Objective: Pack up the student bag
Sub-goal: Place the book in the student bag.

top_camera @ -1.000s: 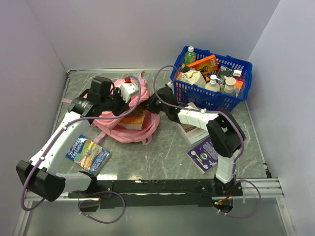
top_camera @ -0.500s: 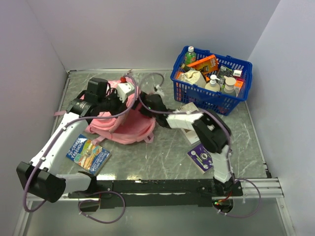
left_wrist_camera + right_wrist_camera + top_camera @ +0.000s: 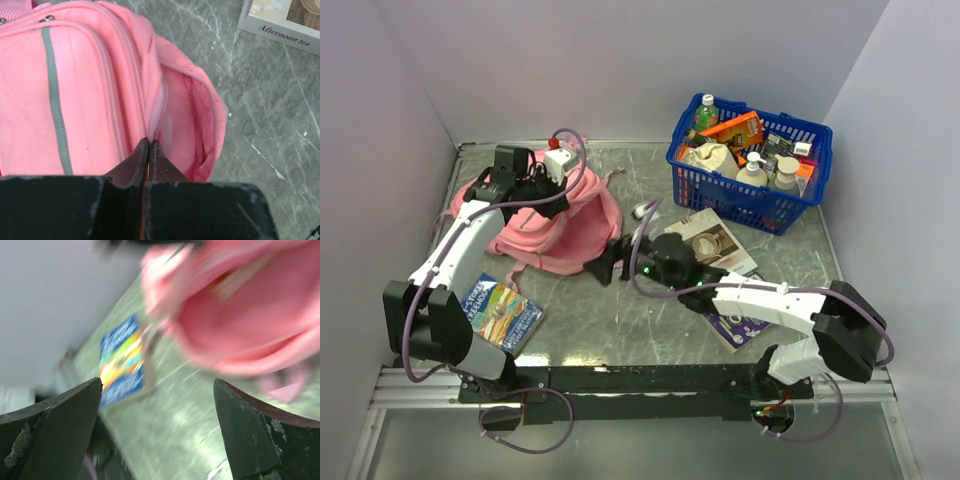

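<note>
The student bag (image 3: 560,228), soft and pink, lies at the back left of the table with its mouth facing right. My left gripper (image 3: 542,183) sits at the bag's far side. In the left wrist view the gripper (image 3: 149,143) is shut on the fabric rim of the bag (image 3: 90,85) beside the open compartment. My right gripper (image 3: 610,262) is open just off the bag's near right edge, holding nothing. The right wrist view is blurred. It shows the gripper's fingers (image 3: 55,425) spread wide below the gaping bag (image 3: 240,330), with a pale and orange edge inside.
A blue plastic basket (image 3: 720,193) full of bottles and packets stands at the back right. An "Afternoon tea" book (image 3: 715,240) and a purple card (image 3: 735,325) lie near the right arm. A blue picture book (image 3: 500,310) lies at the front left.
My right gripper opened and drew back out of the bag toward the table's middle. The book at the bag's mouth no longer shows from above. The left gripper pulled the bag's rim back and left.
</note>
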Controlling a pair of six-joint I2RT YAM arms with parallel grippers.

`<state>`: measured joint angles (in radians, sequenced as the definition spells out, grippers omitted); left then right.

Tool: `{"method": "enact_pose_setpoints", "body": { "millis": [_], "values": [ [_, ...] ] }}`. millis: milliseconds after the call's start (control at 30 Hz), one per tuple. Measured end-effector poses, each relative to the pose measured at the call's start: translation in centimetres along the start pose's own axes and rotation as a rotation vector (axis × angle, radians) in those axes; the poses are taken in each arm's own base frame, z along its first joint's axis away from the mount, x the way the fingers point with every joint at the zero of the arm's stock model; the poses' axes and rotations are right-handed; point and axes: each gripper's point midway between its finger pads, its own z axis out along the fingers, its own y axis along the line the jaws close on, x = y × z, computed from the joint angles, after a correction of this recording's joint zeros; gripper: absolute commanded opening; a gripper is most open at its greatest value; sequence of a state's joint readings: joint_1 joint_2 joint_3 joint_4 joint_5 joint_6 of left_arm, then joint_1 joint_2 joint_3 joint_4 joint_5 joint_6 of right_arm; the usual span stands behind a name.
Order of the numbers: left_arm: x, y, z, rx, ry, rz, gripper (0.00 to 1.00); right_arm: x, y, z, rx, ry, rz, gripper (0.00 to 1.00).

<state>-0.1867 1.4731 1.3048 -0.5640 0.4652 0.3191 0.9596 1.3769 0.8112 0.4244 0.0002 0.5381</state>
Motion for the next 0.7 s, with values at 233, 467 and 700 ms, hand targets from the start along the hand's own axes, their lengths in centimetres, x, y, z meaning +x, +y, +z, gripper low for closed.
{"method": "enact_pose_setpoints", "body": {
  "millis": [233,467,700],
  "values": [
    [-0.8,0.4,-0.2,-0.014,-0.021,0.009,0.01,9.0,2.2,2.7,-0.155,0.259,-0.106,0.93],
    [-0.8,0.4,-0.3,-0.017,-0.02,0.009,0.01,14.7,2.8,9.1,-0.207,0.391,-0.149,0.95],
    [-0.9,0.2,-0.8,-0.011,-0.024,0.007,0.01,14.2,6.1,11.7,-0.258,0.432,-0.201,0.93]
  ]
}}
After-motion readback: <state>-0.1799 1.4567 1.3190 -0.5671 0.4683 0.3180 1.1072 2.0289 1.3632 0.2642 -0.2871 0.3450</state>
